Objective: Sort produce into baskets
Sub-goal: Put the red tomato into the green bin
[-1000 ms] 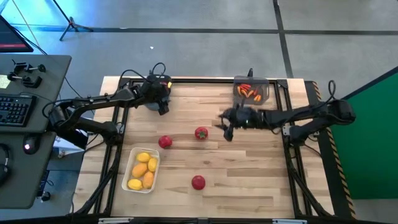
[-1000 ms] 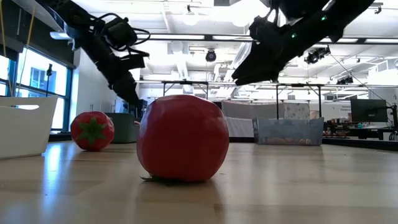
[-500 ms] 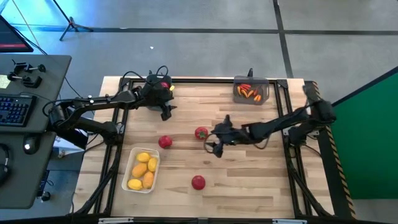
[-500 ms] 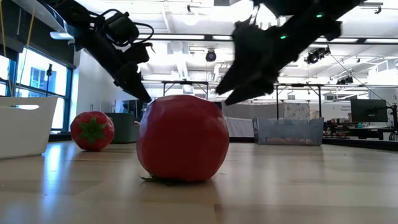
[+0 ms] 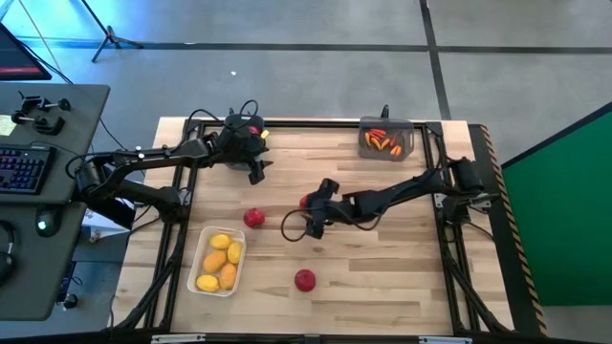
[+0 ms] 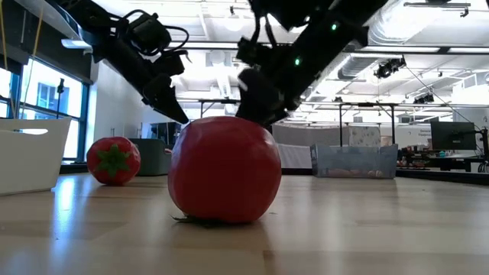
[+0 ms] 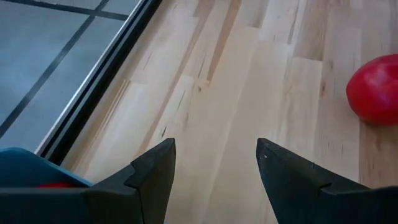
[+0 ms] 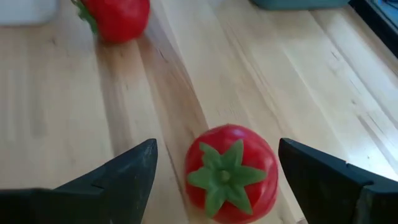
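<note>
Three red tomatoes lie on the wooden table: one near the front (image 5: 304, 279), one left of centre (image 5: 253, 218), and one at the centre (image 5: 304, 202), half hidden under my right gripper (image 5: 308, 216). That gripper is open, and in the right wrist view its fingers stand on either side of the centre tomato (image 8: 230, 171) without touching it. My left gripper (image 5: 256, 173) hangs open and empty at the far left, beside the dark blue basket (image 7: 25, 165). The white basket (image 5: 200, 250) holds lemons, and the translucent basket (image 5: 385, 139) holds peppers.
A dark frame rail runs along the table's far and side edges (image 5: 316, 122). A desk with a keyboard (image 5: 24, 167) stands off the table's left. Bare wood lies to the right of the front tomato.
My right gripper has swept from the table's right-centre toward the left and down, reaching the centre tomato, which now sits between its fingers. My left gripper has tipped a little toward the table's middle and stayed by the blue basket. No produce has moved.
</note>
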`<state>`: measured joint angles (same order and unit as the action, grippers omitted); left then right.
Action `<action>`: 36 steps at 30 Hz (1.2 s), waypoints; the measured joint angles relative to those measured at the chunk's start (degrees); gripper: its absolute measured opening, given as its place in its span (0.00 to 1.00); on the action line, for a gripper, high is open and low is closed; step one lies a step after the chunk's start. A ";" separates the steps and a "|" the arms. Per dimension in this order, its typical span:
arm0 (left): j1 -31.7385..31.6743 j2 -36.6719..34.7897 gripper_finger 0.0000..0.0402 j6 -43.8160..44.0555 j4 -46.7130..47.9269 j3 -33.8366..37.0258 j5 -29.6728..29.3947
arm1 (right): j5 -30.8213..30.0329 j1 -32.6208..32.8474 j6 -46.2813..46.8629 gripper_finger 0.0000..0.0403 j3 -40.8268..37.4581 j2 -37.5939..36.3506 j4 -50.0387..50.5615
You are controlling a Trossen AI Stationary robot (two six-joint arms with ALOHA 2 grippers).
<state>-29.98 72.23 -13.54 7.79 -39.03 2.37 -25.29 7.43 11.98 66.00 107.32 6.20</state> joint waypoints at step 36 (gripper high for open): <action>-1.95 -37.31 0.52 17.97 -21.40 23.08 -11.62 | 10.51 -13.48 -3.99 0.56 4.70 5.74 -30.09</action>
<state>-31.93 34.92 4.43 -13.61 -15.95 -9.24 -14.78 -6.05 7.98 70.69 113.05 -23.89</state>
